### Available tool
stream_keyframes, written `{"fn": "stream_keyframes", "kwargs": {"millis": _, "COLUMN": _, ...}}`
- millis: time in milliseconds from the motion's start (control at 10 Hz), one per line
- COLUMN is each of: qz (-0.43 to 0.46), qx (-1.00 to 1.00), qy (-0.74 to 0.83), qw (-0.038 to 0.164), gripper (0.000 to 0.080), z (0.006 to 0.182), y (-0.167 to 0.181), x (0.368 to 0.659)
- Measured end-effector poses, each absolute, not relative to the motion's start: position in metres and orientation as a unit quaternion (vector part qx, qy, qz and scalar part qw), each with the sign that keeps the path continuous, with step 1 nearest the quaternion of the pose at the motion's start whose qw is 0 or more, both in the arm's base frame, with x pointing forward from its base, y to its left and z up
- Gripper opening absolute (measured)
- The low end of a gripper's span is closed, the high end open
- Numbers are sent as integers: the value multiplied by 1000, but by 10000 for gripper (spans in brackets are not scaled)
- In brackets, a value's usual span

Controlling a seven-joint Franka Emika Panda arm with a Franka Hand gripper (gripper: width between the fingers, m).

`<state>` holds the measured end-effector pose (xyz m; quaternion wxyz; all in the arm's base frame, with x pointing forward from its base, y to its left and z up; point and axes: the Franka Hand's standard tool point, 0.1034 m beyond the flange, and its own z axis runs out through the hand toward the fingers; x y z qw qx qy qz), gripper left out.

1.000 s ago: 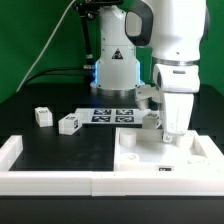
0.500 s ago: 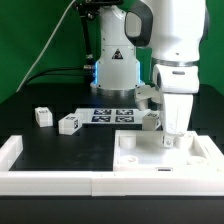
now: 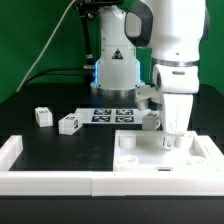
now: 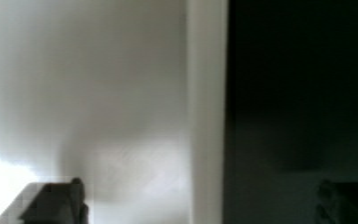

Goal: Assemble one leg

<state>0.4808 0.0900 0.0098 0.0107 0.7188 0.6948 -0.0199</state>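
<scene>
My gripper [image 3: 171, 134] hangs low over the large flat white square part [image 3: 140, 155] on the exterior view's right. The white edge of that part lies between the fingertips. In the wrist view the gripper [image 4: 197, 200] is open. Its dark fingers [image 4: 51, 203] stand far apart at the picture's edge over a blurred white surface [image 4: 105, 110] and dark table. Two loose legs [image 3: 42, 116] [image 3: 69, 123] with marker tags lie on the black table at the left. Another white leg [image 3: 150, 121] sits just behind the gripper.
The marker board [image 3: 112, 115] lies in the middle at the back, in front of the robot base [image 3: 115, 70]. A low white wall [image 3: 60, 181] runs along the table's front and up the left side.
The gripper has shifted very slightly over the square part; the loose legs have not moved.
</scene>
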Motion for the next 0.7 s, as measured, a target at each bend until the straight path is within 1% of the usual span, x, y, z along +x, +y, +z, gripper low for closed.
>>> {"fn": "stream_keyframes", "kwargs": {"millis": 100, "qz": -20, "qx": 733, "qy": 680, "qw": 12, "gripper": 649, "z": 15, "y": 91, "x": 477}}
{"fn": "stream_keyframes", "kwargs": {"millis": 300, "qz": -10, "qx": 751, "qy": 660, "qw": 19, "gripper": 649, "z": 31, "y": 91, "x": 462}}
{"fn": "stream_keyframes", "kwargs": {"millis": 500, "qz": -14, "qx": 786, "qy": 618, "qw": 20, "gripper": 649, "z": 38, "y": 95, "x": 447}}
{"fn": "stream_keyframes", "kwargs": {"millis": 600, "qz": -10, "qx": 796, "qy": 605, "qw": 19, "gripper": 649, "z": 38, "y": 98, "x": 442}}
{"fn": "stream_keyframes", "kwargs": {"millis": 700, "qz": -11, "qx": 796, "qy": 604, "qw": 19, "gripper": 649, "z": 37, "y": 97, "x": 443}}
